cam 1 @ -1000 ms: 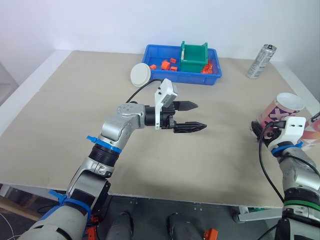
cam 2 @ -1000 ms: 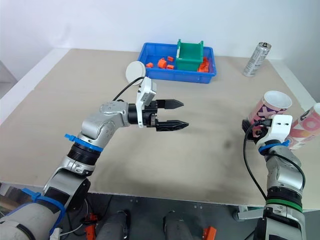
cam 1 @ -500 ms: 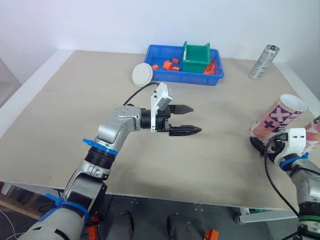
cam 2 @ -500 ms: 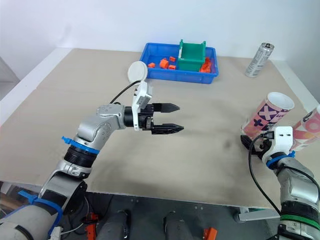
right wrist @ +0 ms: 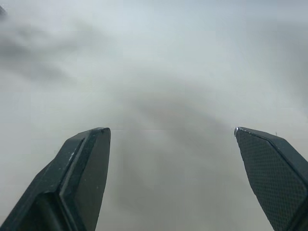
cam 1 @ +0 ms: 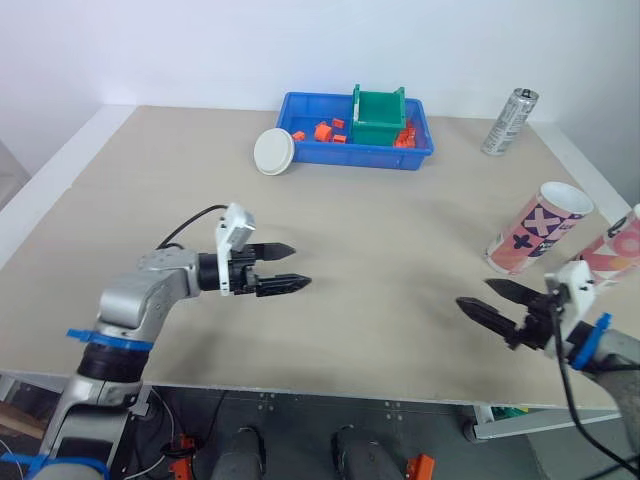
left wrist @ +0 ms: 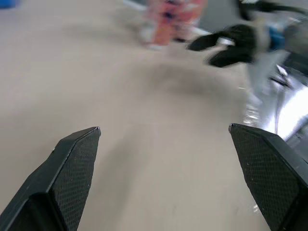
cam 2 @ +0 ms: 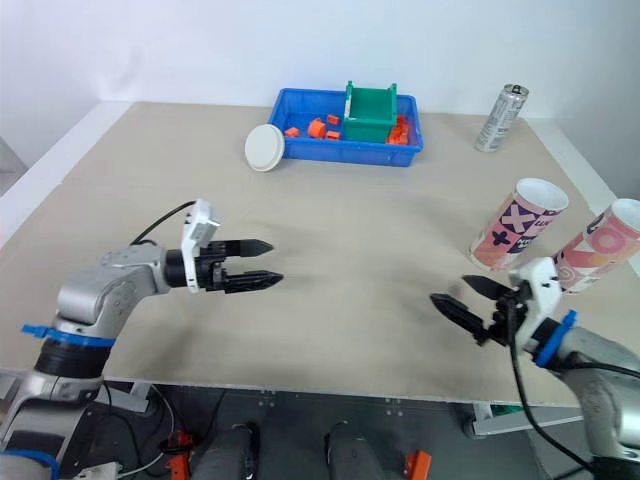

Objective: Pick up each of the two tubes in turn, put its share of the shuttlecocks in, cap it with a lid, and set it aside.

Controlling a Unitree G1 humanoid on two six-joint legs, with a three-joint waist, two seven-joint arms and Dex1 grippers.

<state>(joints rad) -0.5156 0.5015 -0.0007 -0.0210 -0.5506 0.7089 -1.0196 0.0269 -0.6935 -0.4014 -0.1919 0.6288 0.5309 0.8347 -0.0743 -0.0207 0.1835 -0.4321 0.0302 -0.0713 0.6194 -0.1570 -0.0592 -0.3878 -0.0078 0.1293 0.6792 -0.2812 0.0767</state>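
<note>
Two pink-and-white patterned tubes stand at the right of the table, one (cam 1: 535, 230) with its mouth uncovered and the other (cam 1: 615, 250) at the table's right edge. A round white lid (cam 1: 273, 152) lies by the blue tray. My left gripper (cam 1: 293, 266) hovers open over the front-left of the table, pointing right, with nothing in it. My right gripper (cam 1: 478, 295) is open and holds nothing. It points left, in front of the tubes and apart from them. The left wrist view shows the right gripper (left wrist: 226, 45) beside a tube (left wrist: 168, 21).
A blue tray (cam 1: 310, 150) at the back holds orange parts and a green bin (cam 1: 378, 115). A silver can (cam 1: 503, 122) stands at the back right. The tubes stand close to the table's right edge.
My left arm drew back toward the front left. My right gripper left the nearer tube's base and now points left in front of it. The camera view also shifted.
</note>
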